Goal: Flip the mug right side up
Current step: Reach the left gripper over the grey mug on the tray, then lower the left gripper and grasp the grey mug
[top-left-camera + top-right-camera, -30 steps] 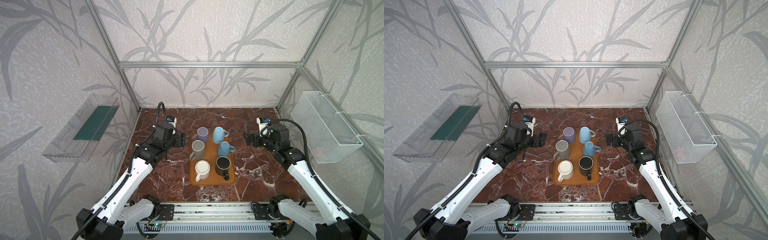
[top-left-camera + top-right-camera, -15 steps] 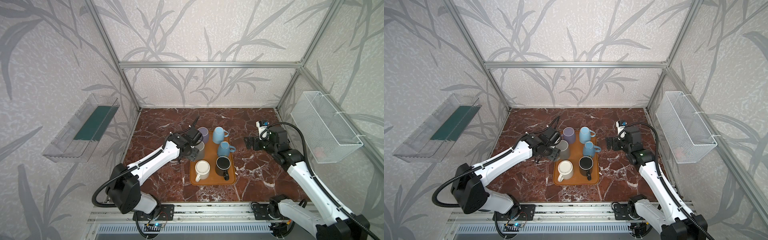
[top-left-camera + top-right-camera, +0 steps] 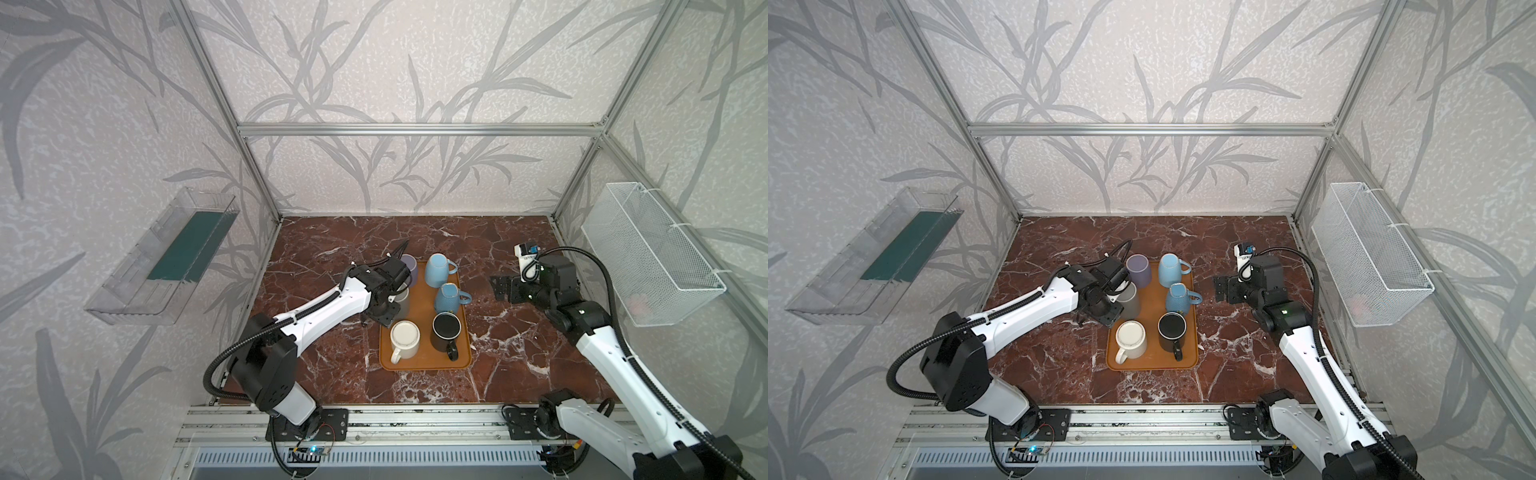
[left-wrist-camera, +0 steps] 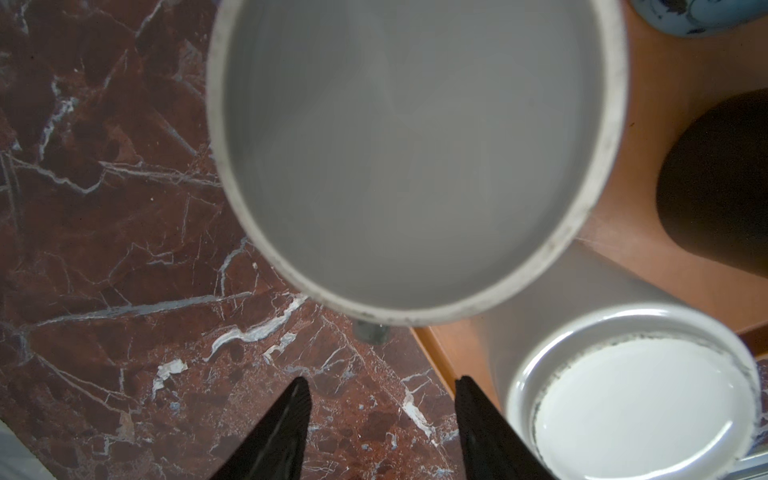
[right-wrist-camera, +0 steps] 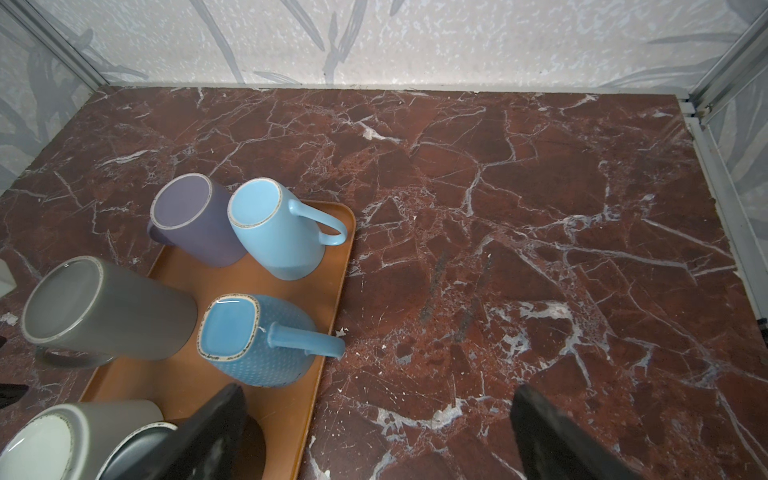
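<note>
Step in hand: the left gripper [image 3: 384, 318] is settling by the handle of the grey mug [image 5: 108, 309], as I judge it; the grasp is not yet made.
Grey mug: it stands upside down, base up, at the left edge of the orange tray [image 3: 419, 361], in the middle of that side, with its handle [image 5: 70, 359] turned outward over the tray's left edge toward the marble worktop [image 3: 519, 245].
Neighbours: the cream mug [image 3: 404, 338] sits upside down just beside it toward the tray's near left corner; the purple mug [image 3: 1139, 270] is inverted at the far left corner. The light blue mug [image 3: 438, 269] and the dotted blue mug [image 3: 448, 298] are inverted along the right edge, and the black mug [image 3: 445, 330] is inverted near the near right corner.
Left fingers: in the left wrist view the two dark fingertips [image 4: 286, 428] stand part-way open with only marble between them, holding nothing. The handle's exact place against them is hard to read, since the mug's base fills that view.
Right gripper [image 3: 505, 287]: it hangs wide open and empty above the worktop, well to the right of the tray.
Doing it well: centre the handle in the gap before closing, keep the near finger off the cream mug, and lift clear of the tray wall before rolling the wrist.
Risk: a shallow pinch may let the mug swing or slip while turning.
</note>
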{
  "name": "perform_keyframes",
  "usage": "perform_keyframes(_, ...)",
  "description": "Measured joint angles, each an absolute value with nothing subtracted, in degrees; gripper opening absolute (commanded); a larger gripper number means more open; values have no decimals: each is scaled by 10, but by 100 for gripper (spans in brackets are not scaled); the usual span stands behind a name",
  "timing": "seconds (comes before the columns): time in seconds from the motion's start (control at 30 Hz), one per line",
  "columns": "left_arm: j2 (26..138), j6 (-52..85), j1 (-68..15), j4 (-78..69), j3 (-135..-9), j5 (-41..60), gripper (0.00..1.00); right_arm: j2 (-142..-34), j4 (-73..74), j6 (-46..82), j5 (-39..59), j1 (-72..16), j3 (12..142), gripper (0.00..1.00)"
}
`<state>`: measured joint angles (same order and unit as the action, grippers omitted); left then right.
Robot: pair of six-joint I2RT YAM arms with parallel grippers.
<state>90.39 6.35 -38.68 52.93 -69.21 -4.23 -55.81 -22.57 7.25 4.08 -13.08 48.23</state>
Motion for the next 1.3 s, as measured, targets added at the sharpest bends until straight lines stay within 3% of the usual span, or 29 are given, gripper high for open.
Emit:
perform_keyframes(0.47, 920, 43, -387, 465, -688, -35, 39, -558, -229, 70, 34, -131, 482, 99)
perform_keyframes(1.3, 940, 25, -375, 433, -668, -53, 30, -555, -252, 70, 31, -131, 482, 99)
